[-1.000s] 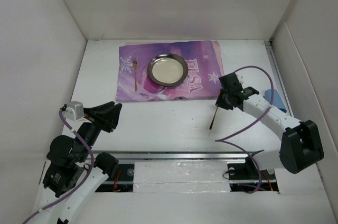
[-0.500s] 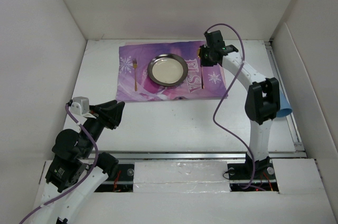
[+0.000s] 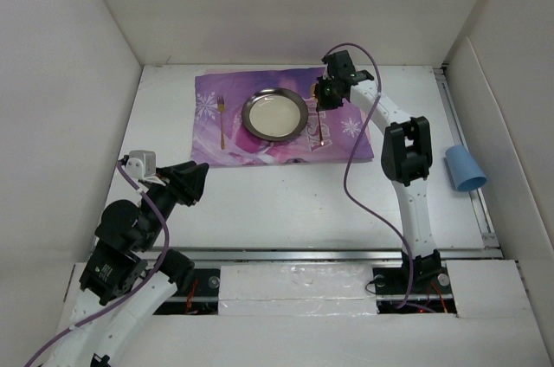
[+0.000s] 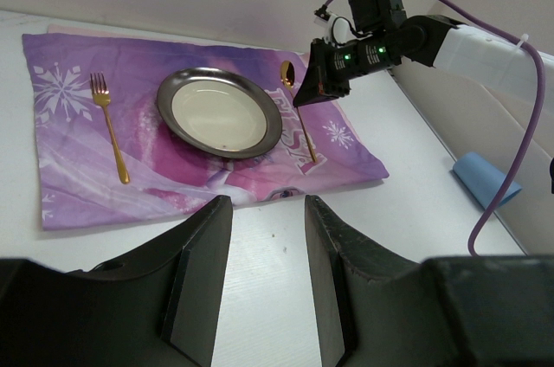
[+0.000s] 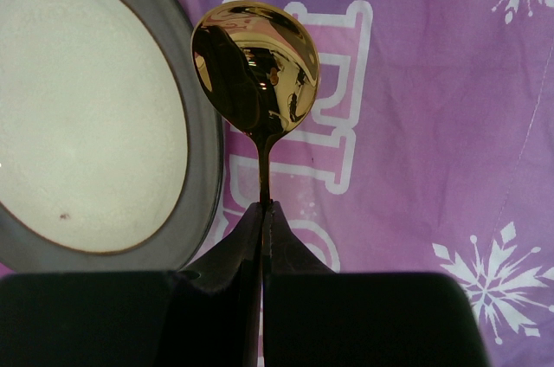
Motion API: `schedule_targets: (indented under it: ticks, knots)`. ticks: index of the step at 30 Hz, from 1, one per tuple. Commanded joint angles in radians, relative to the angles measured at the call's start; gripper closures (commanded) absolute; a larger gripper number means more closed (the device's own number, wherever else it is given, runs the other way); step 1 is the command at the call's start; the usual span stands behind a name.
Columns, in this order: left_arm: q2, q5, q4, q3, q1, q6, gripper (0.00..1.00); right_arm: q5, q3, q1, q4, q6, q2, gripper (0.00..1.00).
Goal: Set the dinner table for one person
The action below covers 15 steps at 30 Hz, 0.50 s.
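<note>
Your left gripper hovers over the near left of the dinner table, its jaws apart with nothing between them. Bare white tabletop runs from there to the near edge of the purple placemat.

On the mat's left strip the gold fork lies with its long axis near to far and its tines at the far end. It is apart from the plate, which sits at the mat's centre.

Just right of the plate's rim, your right gripper is clamped on the gold spoon, its fingers pinching the neck just below the bowl. The spoon's long axis also runs near to far, roughly parallel to the fork. Its bowl points far and its handle trails toward you over the white lettering. You cannot tell from these views whether the handle touches the cloth.

Purple cloth lies open between the spoon and the mat's right edge. A band of bare table follows beyond that edge.

The blue cup lies on its side near the table's right edge, well apart from the mat and close to the side wall.
</note>
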Motion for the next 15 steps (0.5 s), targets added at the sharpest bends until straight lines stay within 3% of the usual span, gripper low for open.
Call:
schedule_targets:
  ticks: [1,12,15]
  knots:
    - [0.024,-0.014,0.046,-0.004,-0.005,0.003,0.64,0.004,0.062,-0.013,0.007,0.036,0.015,1.0]
    - [0.033,-0.013,0.046,-0.004,-0.005,0.003,0.64,0.03,0.068,-0.031,0.052,0.08,0.064,1.0]
    - [0.033,-0.008,0.049,-0.004,-0.005,0.004,0.64,0.027,0.043,-0.031,0.072,0.092,0.052,0.88]
